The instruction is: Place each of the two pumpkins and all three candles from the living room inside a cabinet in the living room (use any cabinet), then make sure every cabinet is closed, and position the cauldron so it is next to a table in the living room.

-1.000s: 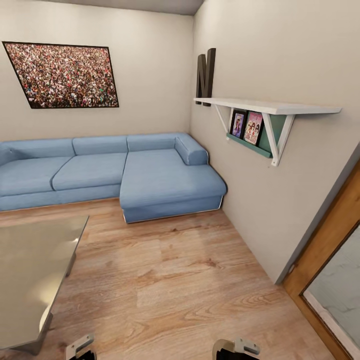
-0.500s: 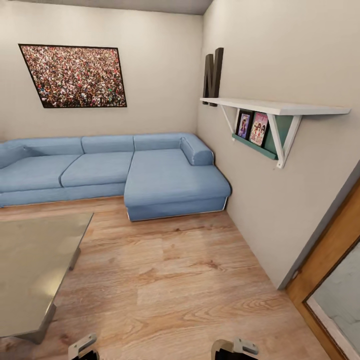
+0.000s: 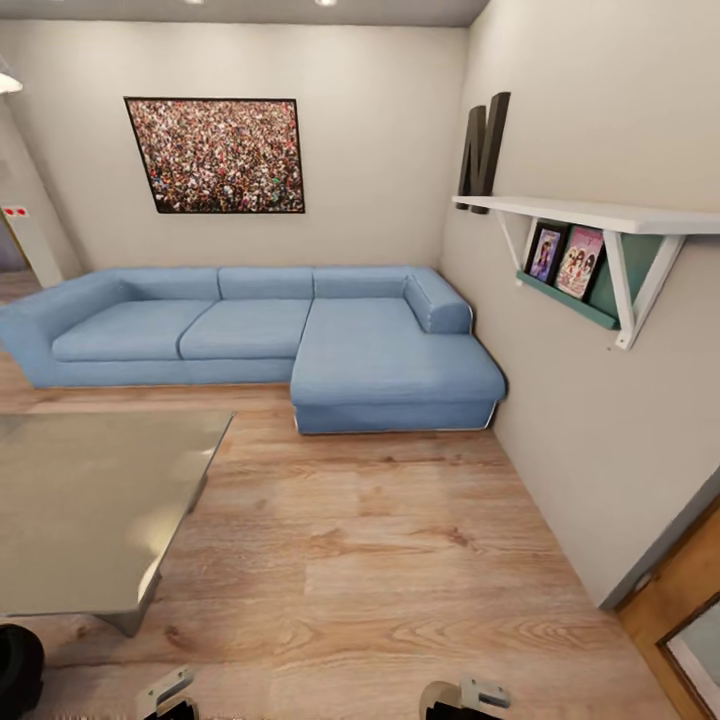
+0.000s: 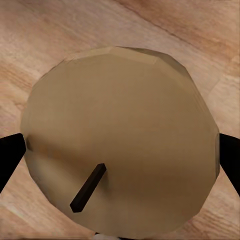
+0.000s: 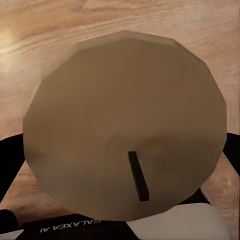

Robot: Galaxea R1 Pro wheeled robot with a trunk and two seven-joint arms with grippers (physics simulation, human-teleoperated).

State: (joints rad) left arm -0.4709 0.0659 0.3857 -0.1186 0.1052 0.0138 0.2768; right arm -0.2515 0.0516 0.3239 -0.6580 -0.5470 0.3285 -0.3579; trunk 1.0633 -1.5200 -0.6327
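Note:
Between the black fingers (image 4: 9, 156) of my left gripper (image 4: 120, 159) sits a stubby beige candle (image 4: 120, 105) with a dark wick, seen end-on above the wood floor. My right gripper (image 5: 121, 161) is shut on a second beige candle (image 5: 125, 95) in the same way, one finger (image 5: 10, 167) at each side. In the head view the two wrists (image 3: 165, 692) (image 3: 466, 697) peek in at the lower edge. A low glass-topped table (image 3: 90, 500) stands at the left.
A blue corner sofa (image 3: 280, 335) runs along the far wall under a framed picture (image 3: 220, 155). On the right wall hangs a white shelf (image 3: 590, 215) with books. A wooden door frame (image 3: 685, 590) is at lower right. A dark round shape (image 3: 15, 668) sits at the lower left edge.
The head view has swung left, so the whole picture slid right. The sofa's left end, more of the table and the dark round shape have come into view.

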